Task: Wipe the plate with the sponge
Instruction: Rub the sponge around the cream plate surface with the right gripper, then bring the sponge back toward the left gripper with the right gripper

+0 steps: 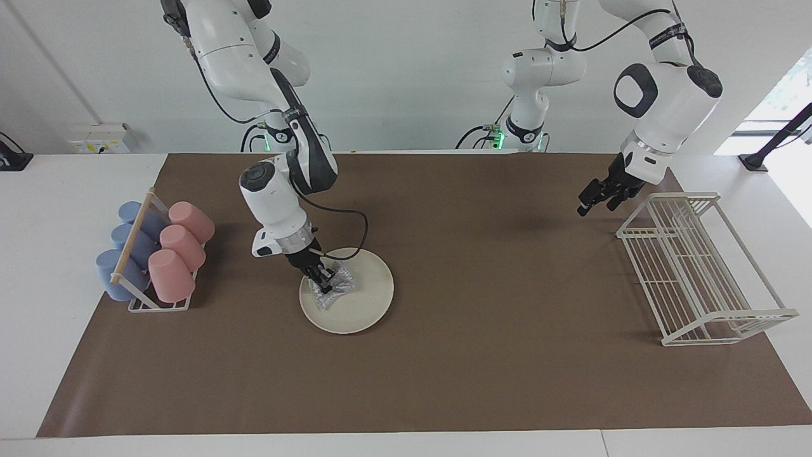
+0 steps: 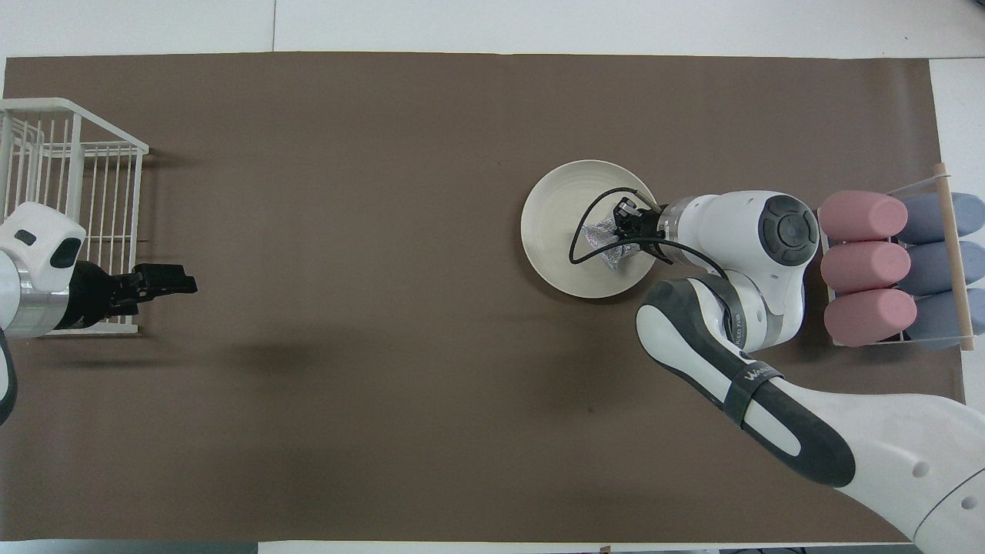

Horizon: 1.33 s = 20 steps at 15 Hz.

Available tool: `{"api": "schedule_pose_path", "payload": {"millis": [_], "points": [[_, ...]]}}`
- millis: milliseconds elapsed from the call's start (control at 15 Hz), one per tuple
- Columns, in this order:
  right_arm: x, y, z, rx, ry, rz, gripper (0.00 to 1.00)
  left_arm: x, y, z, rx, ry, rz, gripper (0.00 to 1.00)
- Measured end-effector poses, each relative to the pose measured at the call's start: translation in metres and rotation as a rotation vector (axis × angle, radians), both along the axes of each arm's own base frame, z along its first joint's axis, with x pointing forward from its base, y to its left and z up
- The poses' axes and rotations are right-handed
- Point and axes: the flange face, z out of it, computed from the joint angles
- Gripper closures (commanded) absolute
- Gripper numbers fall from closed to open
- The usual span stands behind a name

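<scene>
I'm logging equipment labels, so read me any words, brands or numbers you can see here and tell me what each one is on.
"WA...": only the start of white lettering on the black band around the right arm's forearm; the rest is too blurred to read.
White lettering on the black band high on the left arm: too small to read.
Plate, sponge, cups and wire rack: no text visible.

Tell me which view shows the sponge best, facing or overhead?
Facing view. The sponge lies mostly exposed on the plate under the right gripper, its contact with the plate readable. Overhead, the sponge is partly covered by the gripper and cable, and height cannot be judged.
</scene>
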Motion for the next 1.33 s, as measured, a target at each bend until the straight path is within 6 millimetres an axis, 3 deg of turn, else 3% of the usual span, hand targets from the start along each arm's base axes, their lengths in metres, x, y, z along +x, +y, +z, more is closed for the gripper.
{"api": "schedule_pose_path", "payload": {"millis": [200,533,1000,1133,1333], "points": [[-0.003,0.012,0.0,0.006,0.006,-0.007,1.0,0.0,-0.012,0.0,-0.031,0.001,0.0,0.0],[-0.025,0.079,0.0,0.046,0.056,-0.088,1.0,-0.001,-0.047,0.003,-0.255,0.015,0.073,0.0],[-0.02,0.078,0.006,0.037,0.084,-0.097,1.0,-0.004,-0.068,0.003,-0.305,0.036,0.064,0.0],[-0.01,0.079,0.024,0.02,0.126,-0.093,1.0,-0.004,-0.067,0.003,-0.305,0.036,0.066,0.0],[-0.002,0.08,0.075,-0.002,0.167,-0.13,1.0,-0.004,-0.067,0.003,-0.306,0.037,0.069,0.0]]}}
